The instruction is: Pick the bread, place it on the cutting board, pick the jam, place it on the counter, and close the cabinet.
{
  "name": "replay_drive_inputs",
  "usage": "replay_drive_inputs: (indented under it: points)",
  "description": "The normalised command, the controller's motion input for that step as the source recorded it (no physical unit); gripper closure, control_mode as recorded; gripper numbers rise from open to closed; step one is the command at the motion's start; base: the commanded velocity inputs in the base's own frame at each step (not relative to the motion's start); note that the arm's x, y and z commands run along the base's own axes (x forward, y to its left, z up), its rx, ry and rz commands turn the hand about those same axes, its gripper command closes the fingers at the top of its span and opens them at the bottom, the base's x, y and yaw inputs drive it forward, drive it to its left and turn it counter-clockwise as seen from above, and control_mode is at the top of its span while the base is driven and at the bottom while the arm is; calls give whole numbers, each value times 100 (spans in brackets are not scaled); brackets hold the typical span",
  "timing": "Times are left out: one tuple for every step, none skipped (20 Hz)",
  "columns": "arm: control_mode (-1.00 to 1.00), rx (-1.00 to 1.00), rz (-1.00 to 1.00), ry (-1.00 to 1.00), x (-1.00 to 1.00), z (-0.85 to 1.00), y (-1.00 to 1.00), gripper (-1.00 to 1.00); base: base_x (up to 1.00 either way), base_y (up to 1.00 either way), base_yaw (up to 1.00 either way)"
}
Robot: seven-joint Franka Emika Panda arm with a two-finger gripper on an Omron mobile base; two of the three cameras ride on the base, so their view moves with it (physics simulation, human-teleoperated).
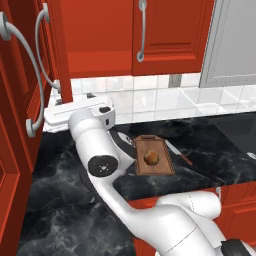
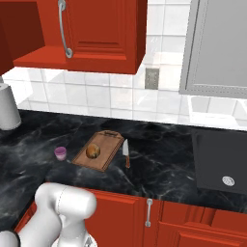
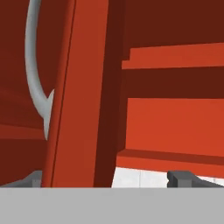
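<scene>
— Pincer (image 3: 111, 177): how does it stand?

— Spread wide and holding nothing. In the hand view its two dark fingertips (image 3: 183, 178) rise well apart, and the edge of the red cabinet (image 3: 83, 96) door stands upright between them, close in front. Whether either tip touches the door I cannot tell.

— And the door itself?

— It hangs open, seen edge-on, with its long curved silver handle (image 3: 35, 65) bending down its left side. In the left base view the white arm reaches up to the door's lower edge.

— Where are the other things?

— Down on the black, grey-veined counter (image 2: 159, 159), well below and apart from the pincer. The bread (image 2: 92, 152), a small round golden-brown roll, sits on the brown wooden cutting board (image 2: 103, 144), a rectangle with a raised rim. The jam (image 2: 60, 153), a squat purple jar, stands on the counter just left of the board. A knife (image 2: 126, 153) with a reddish handle lies just right of it.
</scene>
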Motion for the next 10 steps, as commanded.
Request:
replay_drive_inputs:
  points:
    - [-100, 0, 0, 0, 44, -9, 9, -100, 0, 0, 0]
    - [-100, 0, 0, 0, 44, -12, 11, -100, 0, 0, 0]
    - [-100, 0, 0, 0, 43, -13, 11, -100, 0, 0, 0]
    - [-100, 0, 0, 0, 39, -15, 11, -100, 0, 0, 0]
    - [-100, 0, 0, 0, 37, -16, 11, -100, 0, 0, 0]
    - [-100, 0, 0, 0, 38, -16, 11, -100, 0, 0, 0]
    - [-100, 0, 0, 0, 39, -16, 11, -100, 0, 0, 0]
    - [-100, 0, 0, 0, 38, -9, 9, -100, 0, 0, 0]
    - [-100, 0, 0, 0, 36, -6, 3, -100, 0, 0, 0]
    - [-100, 0, -4, 0, 19, 0, 0, -100, 0, 0, 0]
